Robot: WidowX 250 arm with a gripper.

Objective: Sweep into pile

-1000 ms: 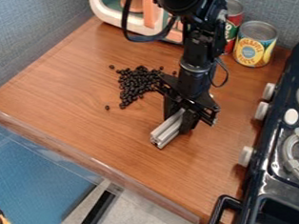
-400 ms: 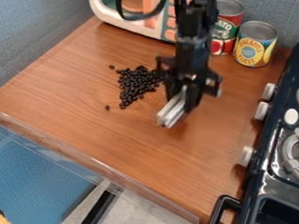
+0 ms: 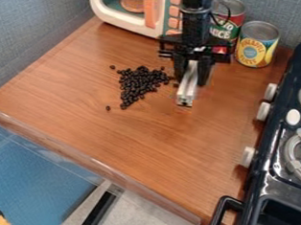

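Observation:
My gripper [image 3: 192, 78] hangs right of the counter's middle, in front of the red can, shut on a silver metal bar [image 3: 187, 91]. The bar points toward the front of the counter, its near end lowest in the view. Just left of the gripper lies a pile of small black beans [image 3: 138, 84], wide at the back and narrowing toward the front. One stray bean [image 3: 108, 108] lies at the front left, and another [image 3: 112, 67] at the back left. The beans rest on the brown wooden counter [image 3: 132, 137].
Behind the gripper stand a red can [image 3: 228, 23] and a pineapple can [image 3: 257, 44]. A toy microwave [image 3: 124, 12] is at the back left. Along the right side runs a black toy stove [image 3: 285, 156] with white knobs. A clear strip edges the counter's front.
Gripper and bar have moved back, away from the counter's front edge, and the bar has turned to point more straight forward. The bean pile looks nearly the same.

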